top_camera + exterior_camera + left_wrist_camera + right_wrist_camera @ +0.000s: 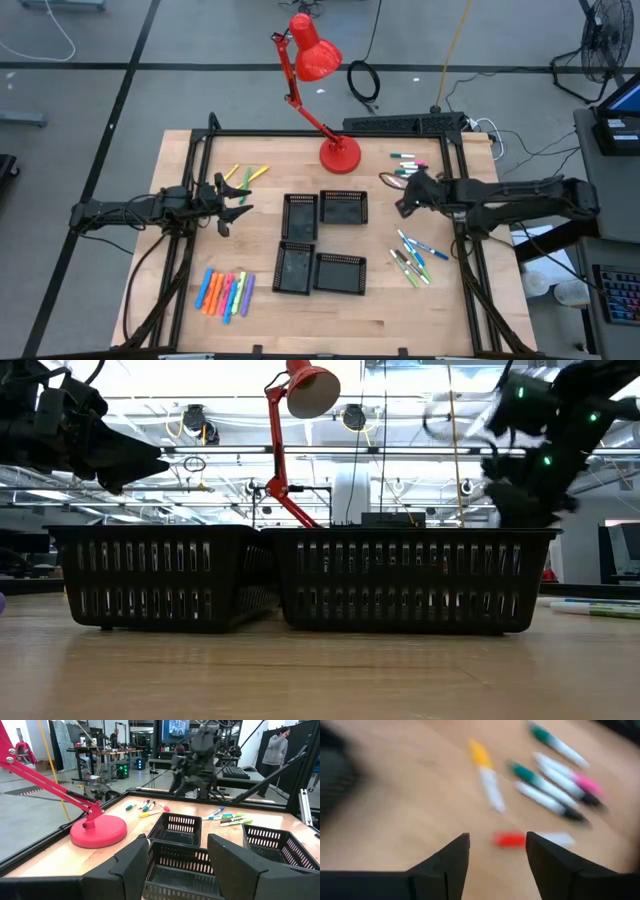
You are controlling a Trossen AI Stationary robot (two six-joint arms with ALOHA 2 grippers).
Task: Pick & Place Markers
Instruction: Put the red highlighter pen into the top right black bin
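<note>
The markers sit in four groups on my overhead feed. A neon row (224,293) lies at the lower left of the table. A few yellow-green ones (246,175) are at the upper left, just above the left gripper. A small white-bodied cluster (408,162) is at the upper right, near the lamp base. A loose pile of blue and green pens (415,257) is at right centre.

My right gripper (405,197) hangs over the upper-right cluster. Its wrist camera looks down at a slant on white pens with green, pink and yellow caps. A red-capped marker (532,839) lies partly between the two dark fingers (451,862), which are spread apart with nothing in them.

My left gripper (237,203) is at left centre, pointing toward the four black mesh trays (324,241) in the middle of the table. Its fingers (131,865) are spread wide and empty.

The red desk lamp (322,90) stands at top centre. A person (274,747) stands in the room beyond the table, at the upper right of the left wrist view.
</note>
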